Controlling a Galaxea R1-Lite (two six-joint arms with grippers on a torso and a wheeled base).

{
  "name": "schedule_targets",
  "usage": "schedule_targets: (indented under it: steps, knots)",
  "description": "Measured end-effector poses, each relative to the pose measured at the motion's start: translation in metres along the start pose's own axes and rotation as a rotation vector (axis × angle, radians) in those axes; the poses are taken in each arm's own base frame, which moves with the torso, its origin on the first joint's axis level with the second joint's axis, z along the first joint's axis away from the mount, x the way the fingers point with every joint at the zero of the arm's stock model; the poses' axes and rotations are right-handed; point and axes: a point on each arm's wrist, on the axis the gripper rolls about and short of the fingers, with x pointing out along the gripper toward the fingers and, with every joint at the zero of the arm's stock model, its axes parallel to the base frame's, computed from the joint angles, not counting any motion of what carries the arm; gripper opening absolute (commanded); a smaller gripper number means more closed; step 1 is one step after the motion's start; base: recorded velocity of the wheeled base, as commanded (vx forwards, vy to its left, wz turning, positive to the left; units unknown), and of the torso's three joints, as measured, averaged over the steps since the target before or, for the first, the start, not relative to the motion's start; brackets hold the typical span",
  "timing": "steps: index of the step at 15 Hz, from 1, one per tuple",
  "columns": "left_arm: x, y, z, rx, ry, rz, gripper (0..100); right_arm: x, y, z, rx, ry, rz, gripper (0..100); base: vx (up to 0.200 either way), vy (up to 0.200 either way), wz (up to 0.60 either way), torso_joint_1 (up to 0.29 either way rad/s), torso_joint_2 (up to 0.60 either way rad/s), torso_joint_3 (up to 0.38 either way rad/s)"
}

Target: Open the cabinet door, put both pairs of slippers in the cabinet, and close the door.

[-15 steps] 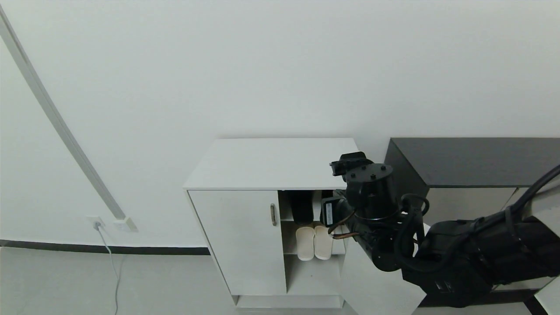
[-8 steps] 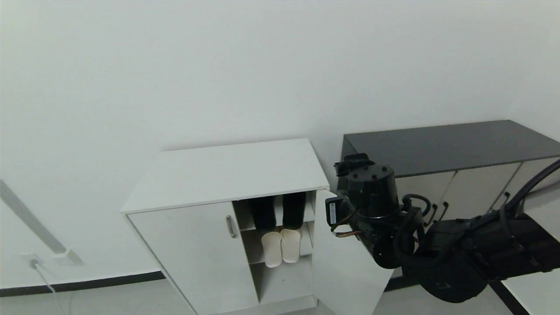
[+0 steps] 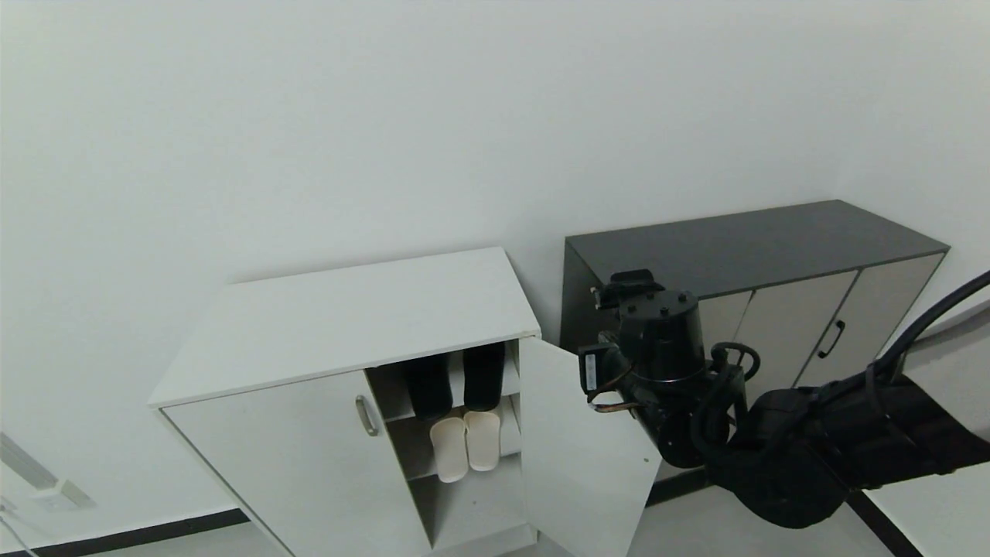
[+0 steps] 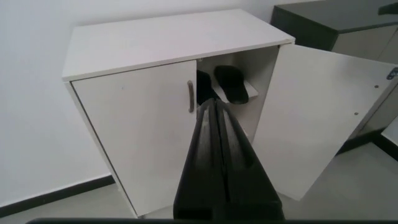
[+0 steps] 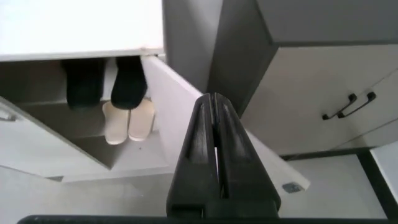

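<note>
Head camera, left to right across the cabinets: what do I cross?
Closed cabinet door → door handle → white slippers → open cabinet door → dark sideboard.

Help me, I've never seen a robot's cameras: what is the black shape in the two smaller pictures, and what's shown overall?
This is a two-armed robot on wheels. The big picture comes from its head camera, the small ones from its wrists. The black shape in each is that arm's hand: the left hand and the right hand, both shut and empty. Ahead stands a white two-door wooden cabinet with its right door swung open. Inside, a pair of black slippers sits on the upper shelf, a pair of cream slippers on the shelf below. Beside it is a dark grey sideboard.
</note>
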Motion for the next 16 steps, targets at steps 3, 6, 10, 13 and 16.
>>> schedule_targets:
  steps: [3, 6, 10, 13, 16]
  knots:
    - [0.000, 0.000, 0.000, 0.000, 0.000, -0.001, 0, 0.000, 0.001, -0.001, -0.003, -0.001, 0.002, 0, -0.200, 0.000, 0.00, 0.002, 0.01, -0.001]
    - [0.000, 0.000, 0.000, 0.000, 0.000, -0.002, 0, 0.002, -0.001, -0.001, -0.001, -0.003, -0.004, 0, -0.133, 0.000, 0.00, -0.011, 0.00, 0.003]
    - [0.000, 0.000, 0.000, 0.000, 0.000, -0.001, 0, 0.007, -0.001, -0.004, -0.013, -0.030, -0.009, 0, 0.000, 0.000, 0.00, 0.000, 0.00, 0.000]
    - [0.000, 0.000, 0.000, 0.000, 0.000, -0.001, 0, 0.018, -0.011, -0.008, -0.021, -0.039, -0.018, 0, 0.000, 0.000, 0.00, 0.000, 0.00, 0.000]
    - [0.000, 0.000, 0.000, 0.000, 0.000, -0.001, 0, 0.033, -0.028, -0.006, -0.019, -0.014, -0.021, 0, 0.000, 0.000, 0.00, 0.000, 0.00, 0.000]
